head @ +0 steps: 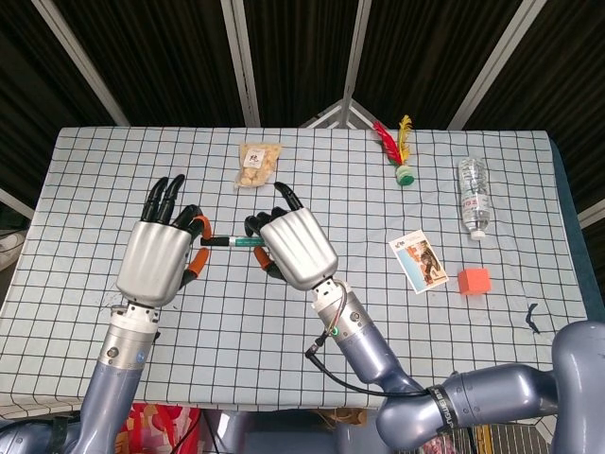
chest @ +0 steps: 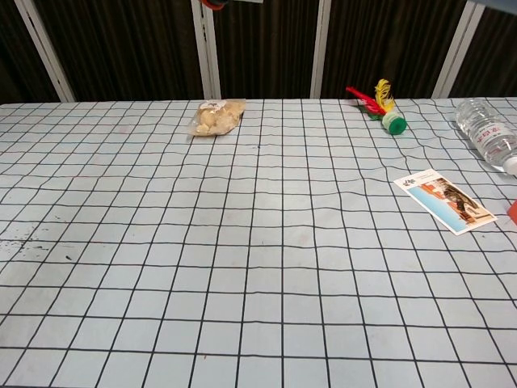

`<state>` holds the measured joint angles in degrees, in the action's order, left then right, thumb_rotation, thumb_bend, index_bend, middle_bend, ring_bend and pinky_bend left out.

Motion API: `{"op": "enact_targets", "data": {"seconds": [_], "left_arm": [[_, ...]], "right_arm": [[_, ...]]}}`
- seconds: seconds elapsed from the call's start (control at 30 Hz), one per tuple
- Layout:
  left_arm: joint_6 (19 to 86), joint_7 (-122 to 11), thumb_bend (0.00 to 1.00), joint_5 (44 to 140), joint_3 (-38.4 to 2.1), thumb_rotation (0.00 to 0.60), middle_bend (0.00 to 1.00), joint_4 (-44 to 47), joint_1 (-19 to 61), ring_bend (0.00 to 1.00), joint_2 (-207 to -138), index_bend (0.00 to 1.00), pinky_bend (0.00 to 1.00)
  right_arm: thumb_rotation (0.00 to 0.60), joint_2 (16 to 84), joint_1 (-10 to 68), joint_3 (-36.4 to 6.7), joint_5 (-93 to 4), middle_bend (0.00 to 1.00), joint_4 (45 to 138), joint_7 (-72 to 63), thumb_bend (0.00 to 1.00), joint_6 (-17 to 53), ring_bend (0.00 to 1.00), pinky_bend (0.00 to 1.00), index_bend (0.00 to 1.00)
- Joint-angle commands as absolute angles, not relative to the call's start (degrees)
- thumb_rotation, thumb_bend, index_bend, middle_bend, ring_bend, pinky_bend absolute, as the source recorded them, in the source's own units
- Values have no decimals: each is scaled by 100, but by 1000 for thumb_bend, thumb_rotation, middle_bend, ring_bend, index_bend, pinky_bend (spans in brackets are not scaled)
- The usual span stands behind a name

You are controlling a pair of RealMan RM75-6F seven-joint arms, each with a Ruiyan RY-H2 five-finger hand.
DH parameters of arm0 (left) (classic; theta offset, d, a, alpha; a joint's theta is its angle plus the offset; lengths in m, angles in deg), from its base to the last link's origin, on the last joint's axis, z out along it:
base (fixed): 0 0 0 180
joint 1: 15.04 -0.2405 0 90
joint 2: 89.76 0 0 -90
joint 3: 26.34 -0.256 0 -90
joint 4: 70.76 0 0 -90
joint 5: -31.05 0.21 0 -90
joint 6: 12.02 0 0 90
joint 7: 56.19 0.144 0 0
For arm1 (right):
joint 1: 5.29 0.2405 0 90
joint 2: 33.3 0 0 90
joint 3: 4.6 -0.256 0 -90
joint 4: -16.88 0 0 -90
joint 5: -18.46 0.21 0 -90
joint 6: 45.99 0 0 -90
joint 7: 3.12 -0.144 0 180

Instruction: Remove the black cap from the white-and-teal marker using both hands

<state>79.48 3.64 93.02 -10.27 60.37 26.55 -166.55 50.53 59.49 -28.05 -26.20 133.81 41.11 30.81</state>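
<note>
- Plainly, the marker (head: 233, 242) is held up above the checked tablecloth (head: 312, 312), bridging the gap between the two hands near the middle-left of the table; only a short stretch of it shows in the head view, dark at its left part and teal toward the right.
- The left hand (head: 159, 260) has its thumb and a curled finger closed around the marker's left end, where the black cap (head: 216, 242) appears to sit, while its other fingers stick up straight.
- The right hand (head: 295, 248) is clenched around the teal end of the barrel, its fingers wrapped over it and hiding the rest.
- What could go wrong, as I judge it: the left hand's hold looks like a light pinch on a slim, smooth cap, so a pull could slide the fingers off and leave the cap on.
- If the hands draw apart off the marker's line, the barrel could twist in the right hand or drop to the table.
- A sudden release of the cap could jerk both arms outward.
- The marker's long axis runs left to right, roughly level and parallel to the table's near edge, with the capped end pointing toward the robot's left.
- The chest view shows only table things, not the hands clearly.
</note>
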Motion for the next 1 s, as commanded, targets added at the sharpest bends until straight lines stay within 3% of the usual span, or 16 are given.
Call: {"op": "enact_targets", "data": {"seconds": [0.03,1.0], "left_arm": [[7955,363,440,9304,-1021,600,386,6028,2650,0,-16651,536,0],[7887,414,468,9242,-1012,600,385,5917,2685,0,-16689,532,0]], "right_arm": [[600,5055,5951,-2804,-2618,677,13382,4105,564,3072,520,121,708],[600,5059,5936,-2786,-2681,681,13363,4068,571,3060,521,121,713]]}}
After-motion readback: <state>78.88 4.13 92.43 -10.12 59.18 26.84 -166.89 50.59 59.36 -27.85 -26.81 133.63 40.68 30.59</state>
